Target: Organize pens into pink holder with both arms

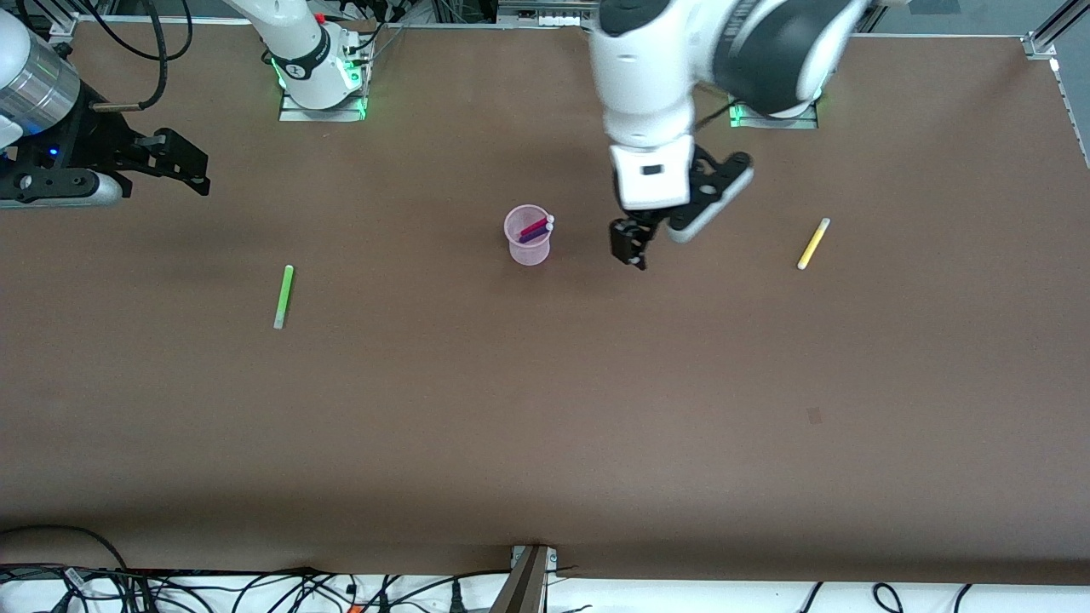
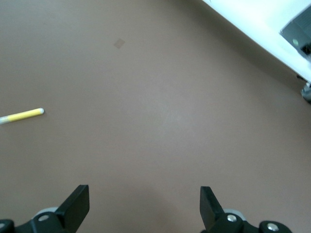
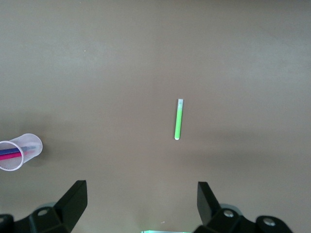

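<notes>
The pale-pink holder (image 1: 528,236) stands upright mid-table with the magenta pen (image 1: 536,226) and the purple pen (image 1: 533,235) leaning inside it. It also shows in the right wrist view (image 3: 19,151). The lime green pen (image 1: 283,295) lies on the table toward the right arm's end; it also shows in the right wrist view (image 3: 178,119). The yellow pen (image 1: 813,243) lies toward the left arm's end; it also shows in the left wrist view (image 2: 22,115). My left gripper (image 1: 630,247) hangs open and empty over the table between the holder and the yellow pen. My right gripper (image 1: 183,166) is open and empty, up at the right arm's end.
The brown table (image 1: 545,426) is wide and bare apart from the pens and holder. Cables (image 1: 255,592) lie along the table's edge nearest the front camera. The arm bases (image 1: 319,85) stand at the table's farthest edge.
</notes>
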`<state>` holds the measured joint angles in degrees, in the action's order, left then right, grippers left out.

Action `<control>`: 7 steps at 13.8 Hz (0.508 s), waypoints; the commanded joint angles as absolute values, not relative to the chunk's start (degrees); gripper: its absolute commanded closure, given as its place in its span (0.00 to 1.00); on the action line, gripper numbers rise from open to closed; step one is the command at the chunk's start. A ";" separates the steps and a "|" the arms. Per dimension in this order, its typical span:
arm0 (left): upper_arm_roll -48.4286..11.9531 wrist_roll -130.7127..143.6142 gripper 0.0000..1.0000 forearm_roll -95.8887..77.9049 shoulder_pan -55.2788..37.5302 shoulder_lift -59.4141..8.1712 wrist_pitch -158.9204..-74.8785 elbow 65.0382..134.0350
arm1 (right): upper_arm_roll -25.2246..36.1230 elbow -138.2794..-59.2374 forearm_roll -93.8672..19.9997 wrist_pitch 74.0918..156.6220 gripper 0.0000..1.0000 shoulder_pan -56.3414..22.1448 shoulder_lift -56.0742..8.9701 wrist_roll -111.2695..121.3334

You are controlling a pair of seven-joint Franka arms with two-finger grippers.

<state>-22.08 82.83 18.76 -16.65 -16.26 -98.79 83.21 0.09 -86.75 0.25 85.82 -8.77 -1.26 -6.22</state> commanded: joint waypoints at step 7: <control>-22.76 38.11 0.00 4.31 3.50 -8.18 -90.09 84.55 | -0.09 -85.08 0.88 85.43 0.00 -8.61 -2.02 -5.71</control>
<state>-22.03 47.61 6.71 -0.40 -10.12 -91.66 83.22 0.08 -86.72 0.25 85.85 -8.77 -1.26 -6.22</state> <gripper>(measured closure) 0.000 0.000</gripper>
